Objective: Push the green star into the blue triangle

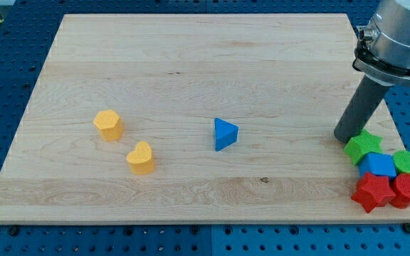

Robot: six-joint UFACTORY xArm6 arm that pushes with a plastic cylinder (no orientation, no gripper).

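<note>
The green star lies at the view's right edge of the wooden board, at the top of a cluster of blocks. The blue triangle lies alone near the board's middle, far to the view's left of the star. My tip is the lower end of the dark rod and rests on the board just at the star's upper left, very close to it or touching it.
Below the star sit a blue block, a green cylinder, a red star and a red cylinder. A yellow hexagon and a yellow heart lie at the view's left. The board's right edge is close.
</note>
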